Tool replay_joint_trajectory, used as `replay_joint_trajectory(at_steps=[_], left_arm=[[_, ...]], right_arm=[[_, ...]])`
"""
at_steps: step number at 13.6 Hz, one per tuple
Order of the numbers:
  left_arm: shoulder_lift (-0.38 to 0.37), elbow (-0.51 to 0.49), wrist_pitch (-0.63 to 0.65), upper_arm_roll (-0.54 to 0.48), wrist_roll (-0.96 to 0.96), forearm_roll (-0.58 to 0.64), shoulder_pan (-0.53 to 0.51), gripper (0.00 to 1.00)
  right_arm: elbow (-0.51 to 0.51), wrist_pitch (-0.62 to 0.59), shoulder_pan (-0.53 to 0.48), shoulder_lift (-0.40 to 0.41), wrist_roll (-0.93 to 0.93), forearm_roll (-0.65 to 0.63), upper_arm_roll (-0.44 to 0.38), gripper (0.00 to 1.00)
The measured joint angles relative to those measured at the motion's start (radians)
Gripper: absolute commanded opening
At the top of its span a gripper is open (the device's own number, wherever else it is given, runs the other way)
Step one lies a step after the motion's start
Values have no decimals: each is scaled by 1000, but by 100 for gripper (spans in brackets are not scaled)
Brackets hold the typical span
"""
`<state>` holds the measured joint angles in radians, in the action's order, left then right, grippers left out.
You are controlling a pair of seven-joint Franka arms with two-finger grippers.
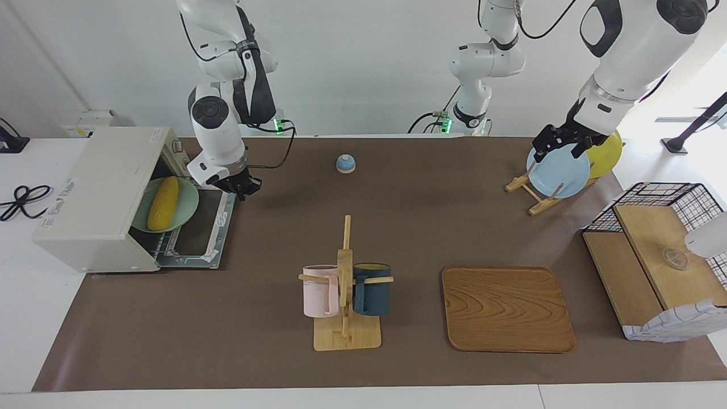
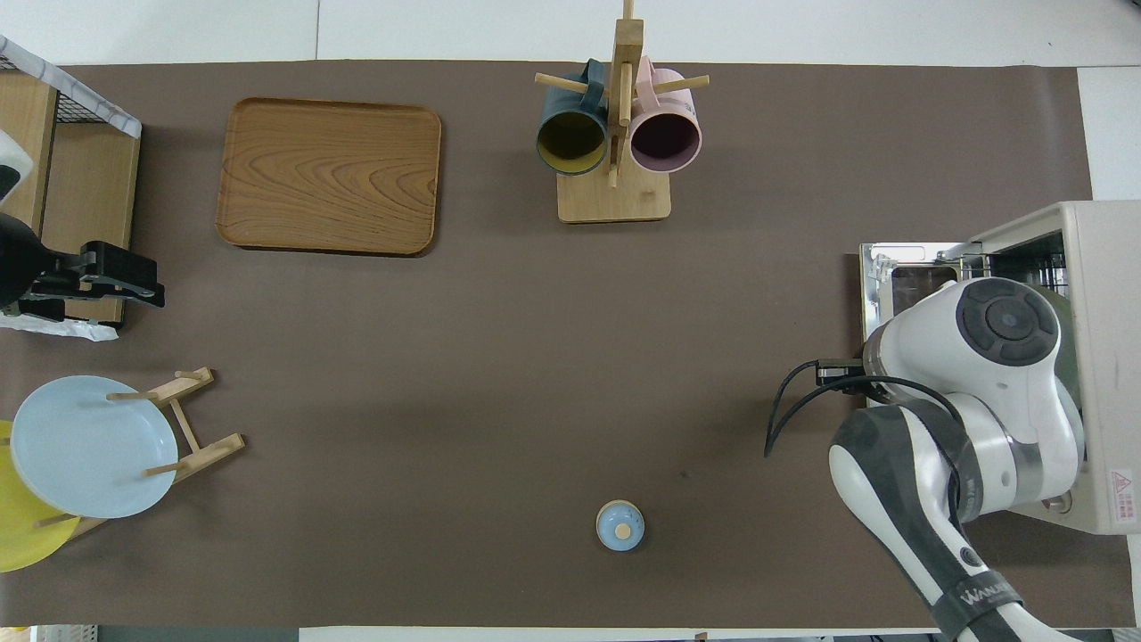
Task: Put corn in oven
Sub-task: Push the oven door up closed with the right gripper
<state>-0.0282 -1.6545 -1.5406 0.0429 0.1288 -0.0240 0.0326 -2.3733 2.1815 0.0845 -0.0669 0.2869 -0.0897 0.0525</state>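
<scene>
corn (image 1: 163, 203): rigid, ridged, rolls; grasp mid-cob | on green plate (image 1: 184, 211) in oven (image 1: 96, 199) | right gripper (image 1: 243, 187): jaws state cannot tell, left gripper (image 1: 559, 143): jaws open

The table (image 1: 272, 352) is covered by a brown mat. On it are set the oven (image 1: 96, 199), a mug stand (image 1: 346, 335), a wooden tray (image 1: 506, 309), a plate rack (image 1: 531, 196), a small blue knob (image 1: 346, 163) and a basket rack (image 1: 653, 267).
</scene>
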Motion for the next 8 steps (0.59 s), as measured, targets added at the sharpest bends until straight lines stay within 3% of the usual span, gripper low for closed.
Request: replay_joint_trajectory(at_steps=[3, 8], left_arm=[[0, 0, 0, 0, 0, 0, 0, 100], [0, 0, 0, 0, 0, 0, 0, 100]], right_arm=[[-65, 75, -1, 9, 4, 1, -4, 0], [-94, 84, -28, 7, 4, 1, -6, 0]])
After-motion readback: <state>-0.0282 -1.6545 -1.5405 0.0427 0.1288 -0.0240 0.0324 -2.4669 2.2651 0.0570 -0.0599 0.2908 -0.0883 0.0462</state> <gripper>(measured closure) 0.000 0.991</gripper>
